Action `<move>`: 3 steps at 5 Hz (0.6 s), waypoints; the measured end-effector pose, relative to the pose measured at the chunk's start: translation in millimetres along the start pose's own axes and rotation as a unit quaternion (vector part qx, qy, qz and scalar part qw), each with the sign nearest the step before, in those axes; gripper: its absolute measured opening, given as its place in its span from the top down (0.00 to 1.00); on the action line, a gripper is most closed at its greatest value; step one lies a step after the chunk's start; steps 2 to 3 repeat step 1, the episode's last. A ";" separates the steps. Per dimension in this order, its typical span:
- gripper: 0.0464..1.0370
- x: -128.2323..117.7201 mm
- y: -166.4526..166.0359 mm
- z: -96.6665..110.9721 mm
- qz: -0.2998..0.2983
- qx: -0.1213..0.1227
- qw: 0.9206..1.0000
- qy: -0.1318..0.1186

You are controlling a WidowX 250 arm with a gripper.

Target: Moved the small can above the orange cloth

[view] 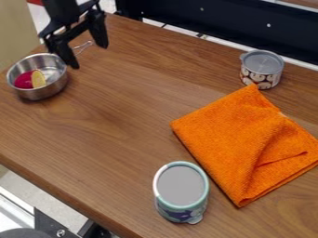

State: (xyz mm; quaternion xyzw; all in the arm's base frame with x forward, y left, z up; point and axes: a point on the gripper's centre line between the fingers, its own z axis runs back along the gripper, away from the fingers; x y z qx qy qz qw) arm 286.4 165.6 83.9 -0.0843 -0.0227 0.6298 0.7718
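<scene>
My gripper (pixel 90 52) hangs at the upper left, beside the metal pot, with its two fingers spread wide and nothing between them. A small short can (pixel 262 69) with a grey lid and a patterned side stands upright at the upper right. Just below it in the view lies the folded orange cloth (pixel 227 135), one corner reaching the can's base. The gripper is far to the left of both.
A metal pot (pixel 57 83) holding a red and yellow item stands at the left. A taller teal-rimmed can (pixel 181 191) stands near the front edge, left of the cloth. The wooden table (pixel 118 125) meets a dark barrier (pixel 236 23) behind.
</scene>
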 end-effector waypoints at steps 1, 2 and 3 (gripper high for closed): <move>0.04 -1.6 7.9 4.4 -0.009 -0.015 1.000 -0.009; 0.04 -1.6 7.9 4.4 -0.009 -0.015 1.000 -0.009; 0.04 -1.6 7.9 4.4 -0.009 -0.015 1.000 -0.009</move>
